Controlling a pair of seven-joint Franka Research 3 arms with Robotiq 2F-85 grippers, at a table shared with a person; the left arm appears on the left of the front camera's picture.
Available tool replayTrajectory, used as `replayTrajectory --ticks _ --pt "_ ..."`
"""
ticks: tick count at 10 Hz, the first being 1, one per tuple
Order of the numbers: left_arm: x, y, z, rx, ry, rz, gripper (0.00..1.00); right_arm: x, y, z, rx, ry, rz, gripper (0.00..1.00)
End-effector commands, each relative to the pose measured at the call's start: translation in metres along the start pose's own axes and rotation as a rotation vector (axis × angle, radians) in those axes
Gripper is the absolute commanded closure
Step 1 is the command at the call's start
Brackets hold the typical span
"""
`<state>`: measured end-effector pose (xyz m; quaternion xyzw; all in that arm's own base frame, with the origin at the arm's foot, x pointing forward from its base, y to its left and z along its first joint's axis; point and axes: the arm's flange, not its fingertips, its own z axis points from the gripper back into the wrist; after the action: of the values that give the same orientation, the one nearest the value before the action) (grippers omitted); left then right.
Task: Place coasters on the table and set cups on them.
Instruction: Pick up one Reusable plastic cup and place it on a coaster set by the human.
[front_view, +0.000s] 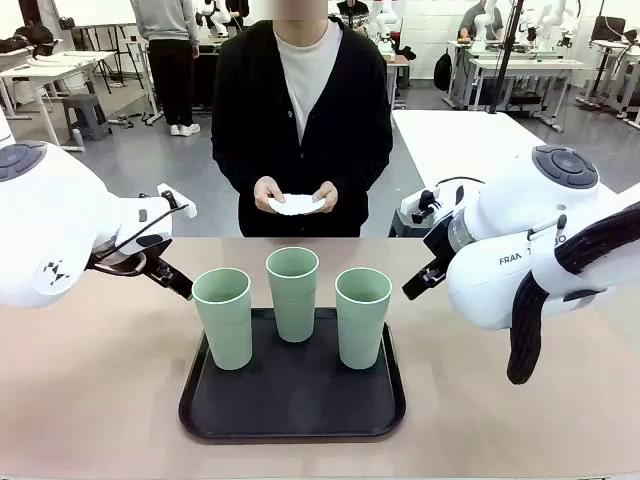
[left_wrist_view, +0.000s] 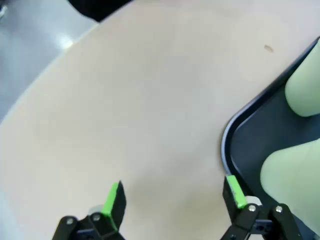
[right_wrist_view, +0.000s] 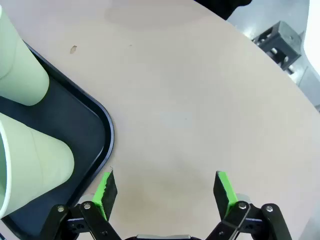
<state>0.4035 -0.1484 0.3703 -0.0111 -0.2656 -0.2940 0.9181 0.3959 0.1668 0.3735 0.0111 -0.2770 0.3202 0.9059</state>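
Both grippers empty, coasters not yet down

Your left gripper (left_wrist_view: 174, 194) and right gripper (right_wrist_view: 165, 186) gape wide, holding nothing, with bare table (front_view: 90, 400) between the jaws. The tray (front_view: 290, 395) of cups (front_view: 292, 292) lies just outside one finger of each. The coasters (front_view: 296, 205) sit far beyond, in the person's hands (front_view: 266, 193). Close in carelessly and that finger may clip the rim or topple a cup.

Matt plastic cups (front_view: 293, 290) on a smooth black tray (front_view: 292, 410); matt table (front_view: 100, 400); thin white paper coasters (front_view: 296, 206).
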Motion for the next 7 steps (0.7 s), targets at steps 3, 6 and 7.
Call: replayTrajectory --ticks 3,6,7 --pt "0.0010 -0.0012 0.0010 0.000 -0.005 -0.003 0.00 0.0000 0.0001 0.0000 0.000 0.000 0.000 0.00" --pt "0.0010 -0.0012 0.0010 0.000 -0.005 -0.003 0.00 0.0000 0.0001 0.0000 0.000 0.000 0.000 0.00" --pt "0.0010 -0.0012 0.0010 0.000 -0.005 -0.003 0.00 0.0000 0.0001 0.0000 0.000 0.000 0.000 0.00"
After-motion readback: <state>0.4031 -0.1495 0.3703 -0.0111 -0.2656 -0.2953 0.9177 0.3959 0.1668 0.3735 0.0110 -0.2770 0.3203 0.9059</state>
